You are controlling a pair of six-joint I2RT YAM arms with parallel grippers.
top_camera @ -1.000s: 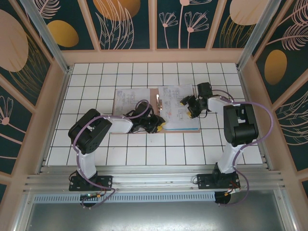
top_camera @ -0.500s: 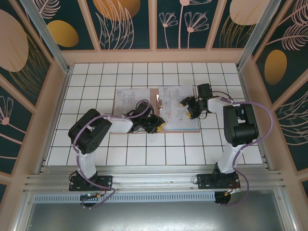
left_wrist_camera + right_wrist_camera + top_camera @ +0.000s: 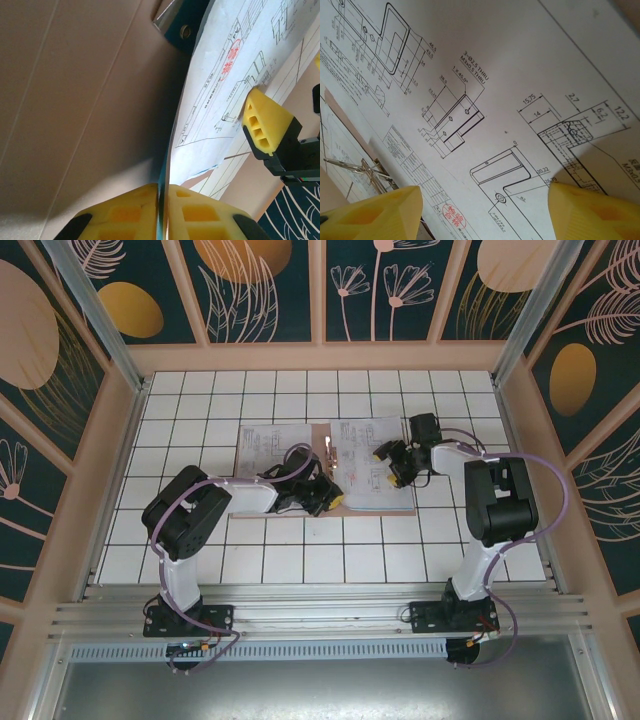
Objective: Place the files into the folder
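The pinkish-brown folder (image 3: 322, 432) lies open mid-table, with white printed files on its left half (image 3: 268, 445) and its right half (image 3: 362, 452). My left gripper (image 3: 322, 498) is at the near edge of the spine, shut on the thin edge of the teal-blue sheet (image 3: 163, 180). The white drawing sheets (image 3: 235, 70) curve up beside it, and the folder card (image 3: 75, 100) is to the left. My right gripper (image 3: 392, 462) hovers open over the right-hand sheets (image 3: 485, 100), its yellow fingers (image 3: 375, 212) spread wide with nothing between them.
A metal binder clip (image 3: 357, 167) sits at the folder's spine, seen also as the clip (image 3: 167, 15) by the teal sheet's punched hole. White tiled table (image 3: 200, 550) surrounds the folder. Wooden walls enclose the table on three sides.
My left gripper has stayed in place at the near edge, holding the sheets' edge at the spine. The right gripper has barely moved.
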